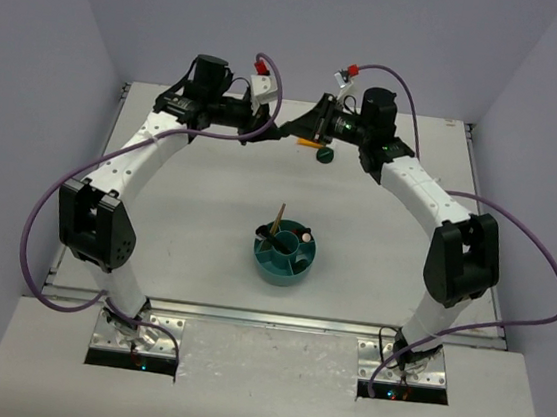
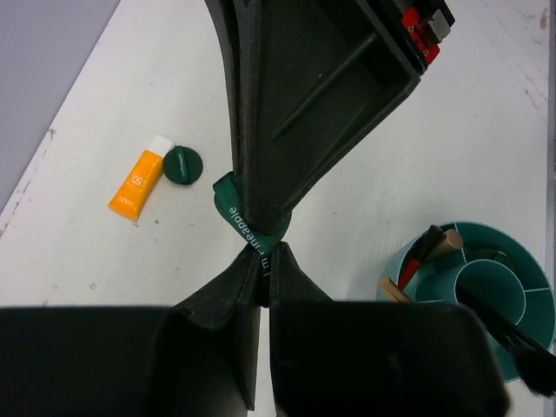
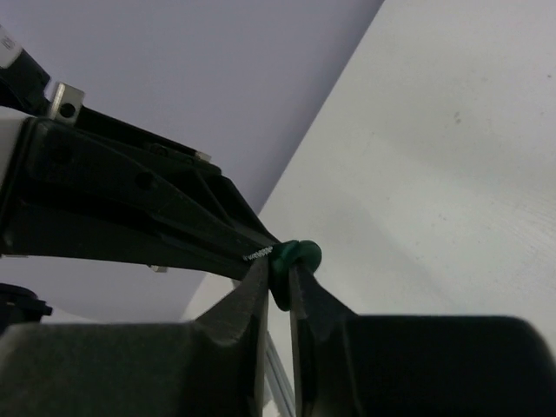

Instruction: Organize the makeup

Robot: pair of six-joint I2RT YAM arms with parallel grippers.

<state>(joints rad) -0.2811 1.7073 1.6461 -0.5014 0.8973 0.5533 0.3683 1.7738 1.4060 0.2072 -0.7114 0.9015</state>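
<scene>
Top view: left gripper [image 1: 267,133] and right gripper [image 1: 293,134] meet tip to tip over the far table [image 1: 152,255], well apart from the teal bowl [image 1: 285,260]. Left wrist: left jaws nearly pressed together, pinching a lettered green piece [image 2: 239,217], probably a powder puff, pinched and folded; light, soft, squashy, so best nipped across its 2 flat faces. Right wrist: right jaws squeezed onto it too, held in the air

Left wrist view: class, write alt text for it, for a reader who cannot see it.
Two black grippers, the left gripper from below and the right gripper from above, pinch one small green item between them over a white table. An orange tube and a green powder puff lie at left; a teal bowl of brushes stands at right.
</scene>
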